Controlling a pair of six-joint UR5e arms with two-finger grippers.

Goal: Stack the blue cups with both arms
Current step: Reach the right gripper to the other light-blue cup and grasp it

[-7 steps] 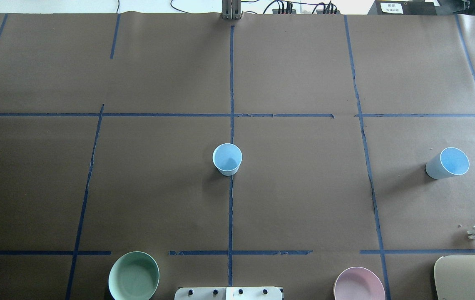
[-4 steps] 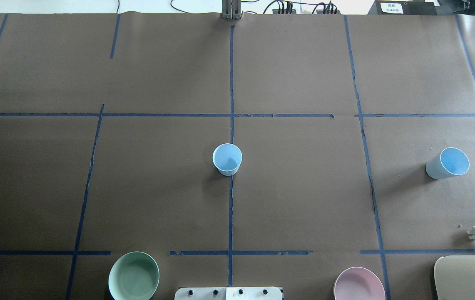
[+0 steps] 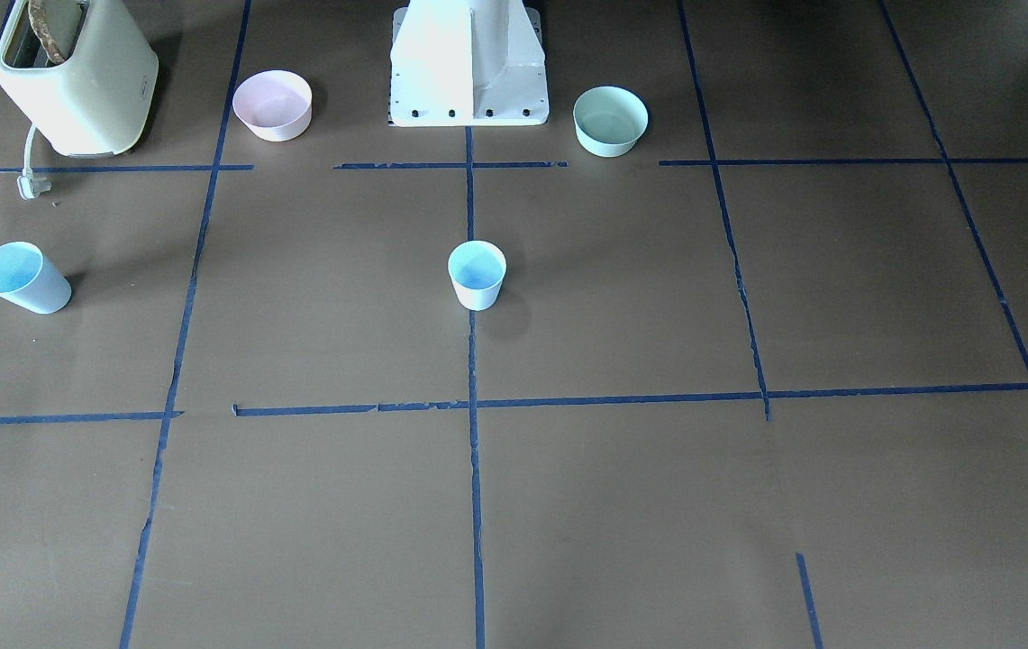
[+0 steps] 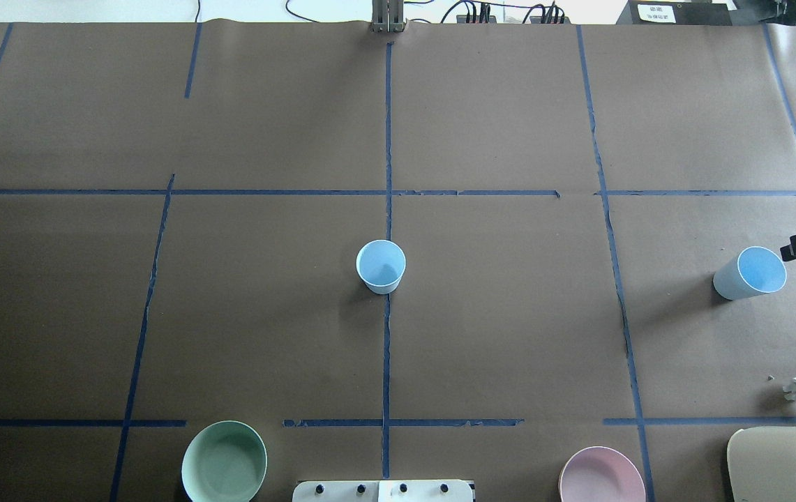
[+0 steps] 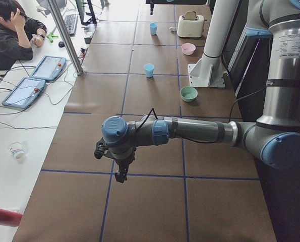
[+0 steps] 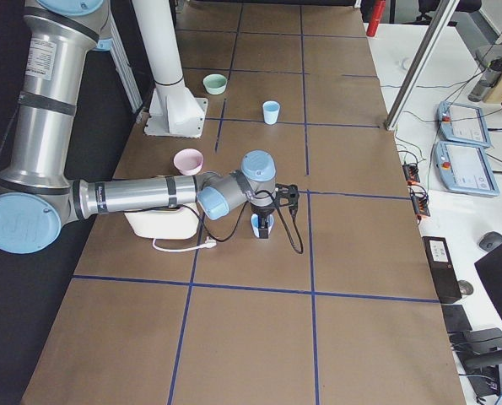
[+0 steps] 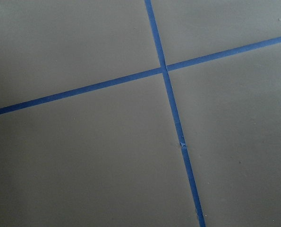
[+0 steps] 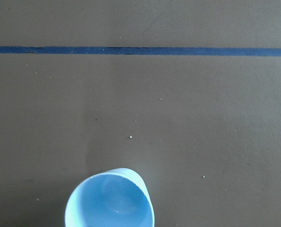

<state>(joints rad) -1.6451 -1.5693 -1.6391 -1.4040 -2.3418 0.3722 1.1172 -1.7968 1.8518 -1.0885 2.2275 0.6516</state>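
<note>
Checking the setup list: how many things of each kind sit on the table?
Blue cups: 2
Bowls: 2
Toaster: 1
Total: 5

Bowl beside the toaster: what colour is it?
The bowl is pale pink, best seen in the exterior front-facing view.

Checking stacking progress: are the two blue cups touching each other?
Apart. The overhead view shows the centre cup and the right-side cup standing separately, with a wide stretch of bare table between them.
</note>
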